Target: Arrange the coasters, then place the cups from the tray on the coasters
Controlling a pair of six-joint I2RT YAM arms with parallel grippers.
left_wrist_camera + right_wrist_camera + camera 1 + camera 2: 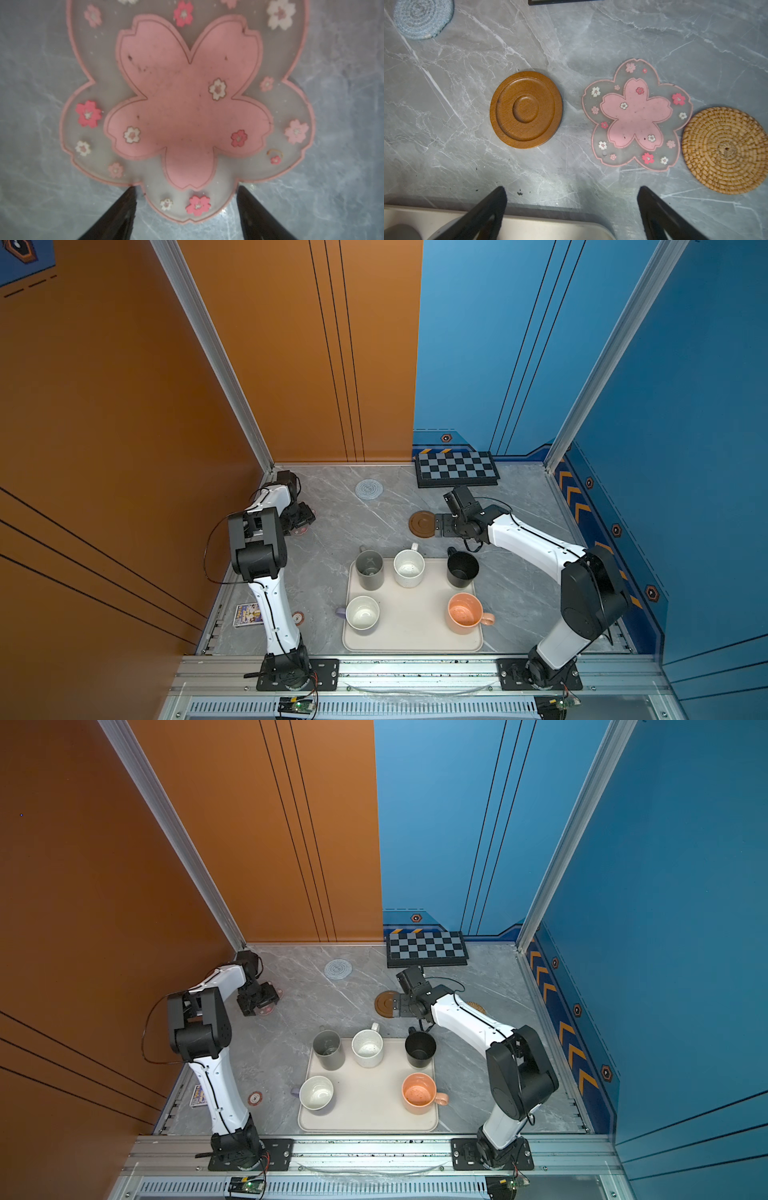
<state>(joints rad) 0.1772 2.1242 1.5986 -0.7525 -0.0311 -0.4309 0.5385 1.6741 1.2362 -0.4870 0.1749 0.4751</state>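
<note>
**Asker:** Two sets of jaws, then. How do they stand?

**Robot:** Both apart. My left gripper [186,187] is low over the table. It has one finger on each side of a single petal of a pink-flower coaster [187,99], with the tips at the notches in its rim. That mat lies flat on the grey marble table [332,531], over by my left wall. My right gripper [572,192] is spread wide above bare marble and holds nothing.

**Asker:** What lies past the right one?

**Robot:** Past its fingertips is the brown ringed disc [526,109], and beside that the second pink-flower coaster [636,115]. The tan rattan round [724,150] sits just beside that flower; I cannot tell whether they touch. The grey-blue knitted round [423,17] lies well apart, nearer the chequered board [457,468] at the back.

**Asker:** And the cups?

**Robot:** All five stand upright on the cream tray [415,614], front and middle. The grey mug [370,570], speckled white mug [409,568] and black mug [462,569] make the far row. The lavender mug [362,613] and peach-orange mug [465,613] make the near row. Every coaster lies on the marble, off the tray.
</note>
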